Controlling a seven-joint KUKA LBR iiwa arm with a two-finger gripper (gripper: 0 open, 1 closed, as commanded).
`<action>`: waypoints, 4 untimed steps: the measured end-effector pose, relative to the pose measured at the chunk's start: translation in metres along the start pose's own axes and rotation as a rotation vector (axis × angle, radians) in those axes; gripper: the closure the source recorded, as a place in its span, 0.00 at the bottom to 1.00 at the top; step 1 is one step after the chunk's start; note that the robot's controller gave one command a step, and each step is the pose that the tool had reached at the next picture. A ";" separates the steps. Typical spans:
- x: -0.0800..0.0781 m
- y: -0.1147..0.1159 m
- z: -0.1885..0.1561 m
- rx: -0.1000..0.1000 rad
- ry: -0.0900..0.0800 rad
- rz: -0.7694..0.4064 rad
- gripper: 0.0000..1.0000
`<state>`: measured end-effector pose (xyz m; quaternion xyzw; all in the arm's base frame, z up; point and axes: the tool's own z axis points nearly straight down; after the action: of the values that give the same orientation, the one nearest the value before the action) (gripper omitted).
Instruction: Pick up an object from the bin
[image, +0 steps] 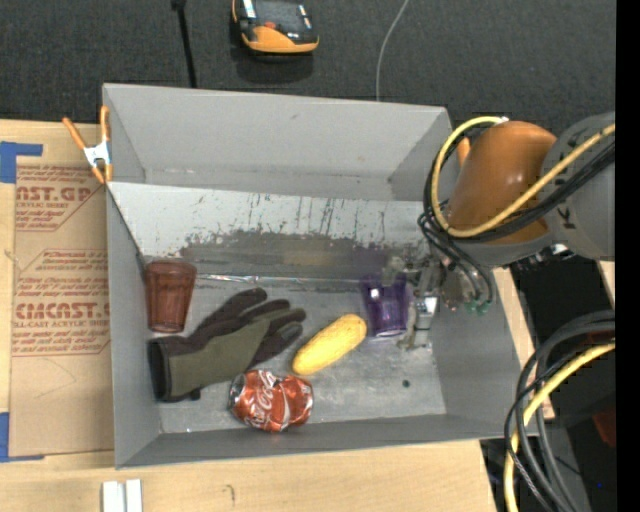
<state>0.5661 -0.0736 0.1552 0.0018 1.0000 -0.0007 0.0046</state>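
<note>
Camera view from above: my gripper (411, 320) sits low over the right part of the bin (270, 150), close to the floor, with my arm coming in from the right. Behind it, the orange cover (500, 175) on my wrist bulges over the bin's right wall, and yellow cables (436, 185) loop around it. Whether my hand is spread or closed I cannot tell, because its tip is too tangled with shadow and metal to read.

Right against my gripper, on its left, is a small purple thing (388, 308). It is squat, somewhat see-through, and stands on the floor near the back wall. It seems to touch my hand's side, but I cannot make out whether it is held.

Just beside the purple thing, lower and further left, lies a yellow oblong piece (330, 343), rounded at both ends. It is tilted, with its upper end towards the purple thing. Its lower end points at a crushed red can (272, 400), which lies near the front wall and bears white lettering.

Next comes a dark glove (225, 345), lying flat with its cuff to the left. Its fingers spread to the right, with the tips close to the yellow piece. The can lies against the glove's lower edge.

Farthest from my hand, at the left wall, is a reddish-brown cup (170, 293), just above the glove's cuff and well apart from the purple thing.
</note>
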 end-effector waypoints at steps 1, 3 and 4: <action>0.012 0.009 0.046 -0.002 0.005 -0.095 0.00; 0.011 0.025 0.076 -0.003 0.008 -0.329 0.00; 0.011 0.025 0.076 -0.003 0.008 -0.329 0.00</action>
<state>0.5560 -0.0482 0.0787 -0.1619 0.9868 0.0001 0.0004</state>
